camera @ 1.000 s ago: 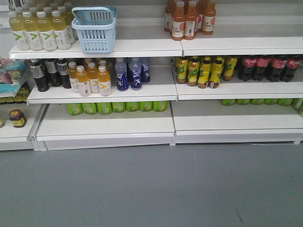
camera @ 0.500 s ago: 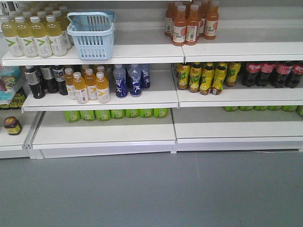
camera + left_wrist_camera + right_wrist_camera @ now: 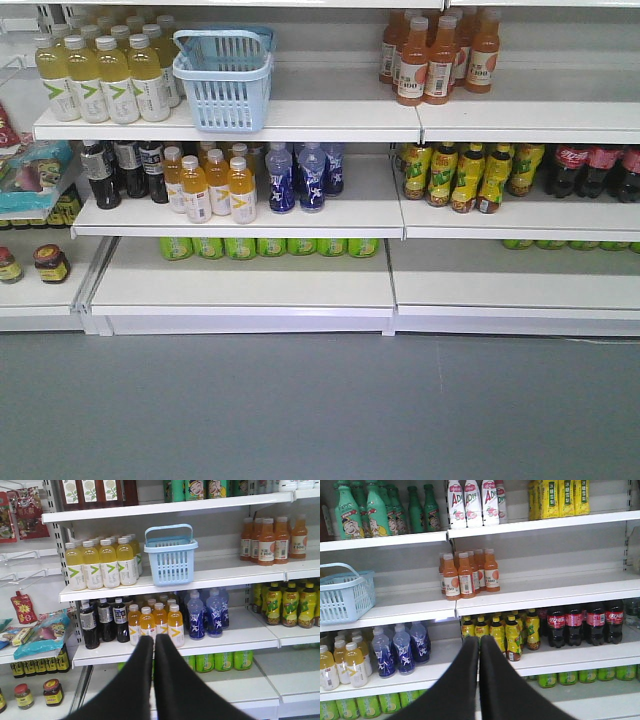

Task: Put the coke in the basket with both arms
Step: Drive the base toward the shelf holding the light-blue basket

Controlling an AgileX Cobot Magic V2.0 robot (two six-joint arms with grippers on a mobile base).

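Coke bottles [image 3: 575, 625], dark plastic with red labels, sit one shelf below and well right of the light-blue slotted plastic basket [image 3: 342, 600]. Left gripper [image 3: 153, 639] and right gripper [image 3: 479, 640] are well apart from them, jaws pressed together, empty.

I see white shelves [image 3: 225, 572] ahead of left claw [image 3: 153, 639]. Blue basket [image 3: 171, 560] sits on shelf above claw tip, pale yellow bottles [image 3: 102, 565] left of it, orange bottles [image 3: 147, 625] just past tip. Cokes [image 3: 585, 622] on shelf right of right claw [image 3: 479, 641].
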